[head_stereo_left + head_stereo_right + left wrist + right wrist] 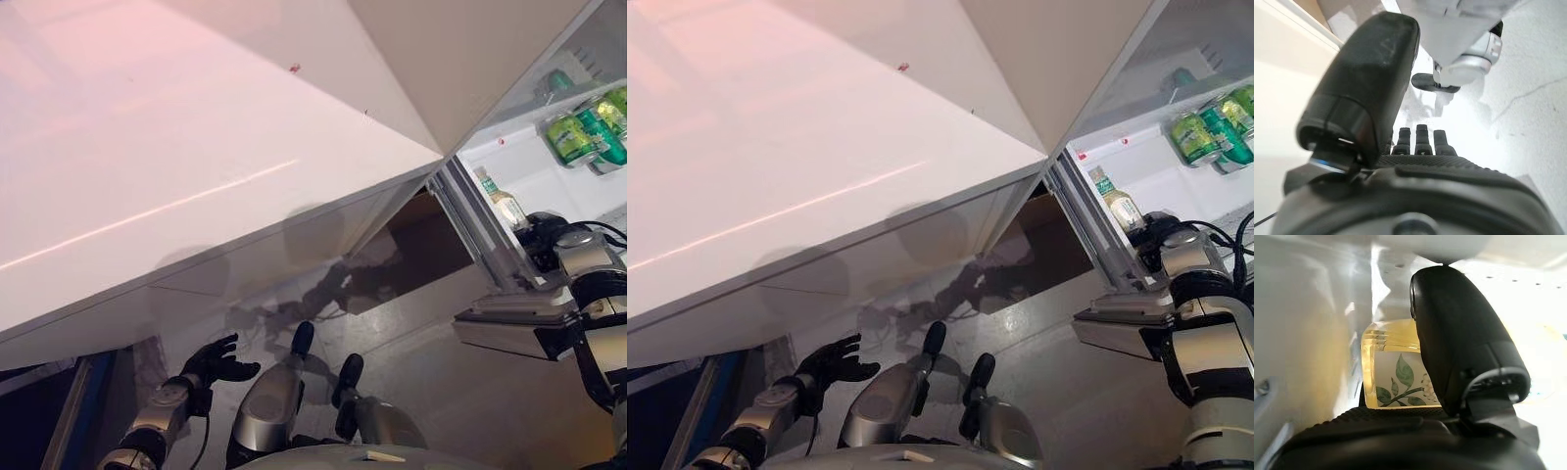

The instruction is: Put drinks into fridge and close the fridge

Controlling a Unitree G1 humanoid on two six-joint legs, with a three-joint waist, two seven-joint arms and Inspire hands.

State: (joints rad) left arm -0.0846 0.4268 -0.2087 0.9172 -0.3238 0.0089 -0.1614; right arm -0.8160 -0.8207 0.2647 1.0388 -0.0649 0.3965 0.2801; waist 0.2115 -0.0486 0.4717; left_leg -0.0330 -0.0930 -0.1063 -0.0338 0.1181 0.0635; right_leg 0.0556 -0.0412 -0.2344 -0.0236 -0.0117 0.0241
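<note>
The fridge point(534, 171) stands open at the right, lit white inside. My right hand point(545, 231) reaches into it and is shut on a bottle point(504, 206) of yellow drink with a green neck and a leaf label. In the right wrist view the bottle point(1393, 377) sits against my palm with the thumb point(1459, 347) across its front. Green cans point(578, 135) lie in the same drawer as the bottle, at the far right. My left hand point(217, 360) hangs low at the lower left, open and empty, and also shows in the left wrist view point(1425, 169).
A large white glossy panel point(176, 166) spans the left and middle, ending in an edge beside the fridge opening. A grey ledge point(509, 328) juts out below my right hand. Grey floor point(421, 392) lies below.
</note>
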